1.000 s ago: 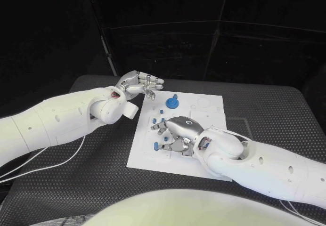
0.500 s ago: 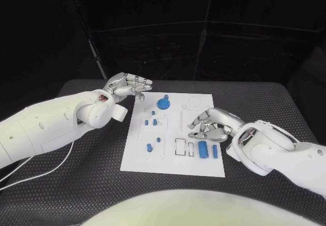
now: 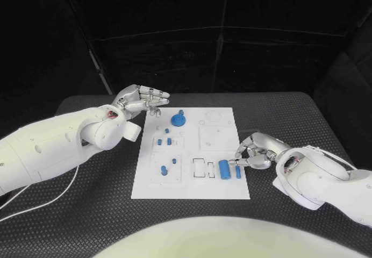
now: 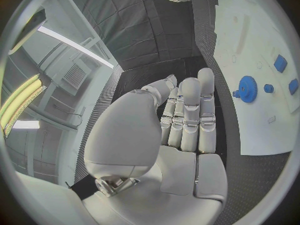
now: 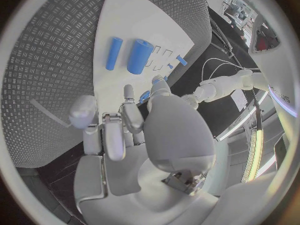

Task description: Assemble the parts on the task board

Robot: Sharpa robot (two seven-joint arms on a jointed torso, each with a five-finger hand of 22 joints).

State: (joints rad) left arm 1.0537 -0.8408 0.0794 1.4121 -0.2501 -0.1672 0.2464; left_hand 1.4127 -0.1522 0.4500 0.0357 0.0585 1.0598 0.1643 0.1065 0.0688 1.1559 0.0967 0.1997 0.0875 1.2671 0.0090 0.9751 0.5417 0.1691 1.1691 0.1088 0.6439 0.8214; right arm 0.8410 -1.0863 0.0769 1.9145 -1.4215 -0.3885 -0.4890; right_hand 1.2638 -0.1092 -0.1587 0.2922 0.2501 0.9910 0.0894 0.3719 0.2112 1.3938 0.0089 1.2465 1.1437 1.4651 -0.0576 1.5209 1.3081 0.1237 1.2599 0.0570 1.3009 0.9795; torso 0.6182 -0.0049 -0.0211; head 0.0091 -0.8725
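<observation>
At three o'clock of the white task board [image 3: 191,185], the right robot hand [image 3: 258,152] hangs with fingers curled on nothing, just beside two blue cylinders [image 3: 224,169] lying loose. To do well, it should pinch the thicker one squarely and lift straight. The left robot hand [image 3: 140,99], fingers together and empty, hovers at eleven o'clock above the black ribbed table [image 3: 93,215], dark curtains behind.

Board with blue parts on the bench

White board [image 3: 194,185] lies flat; a gear [image 3: 179,118] stands near its far edge, two cylinders [image 3: 224,169] lie side by side at its right.
</observation>
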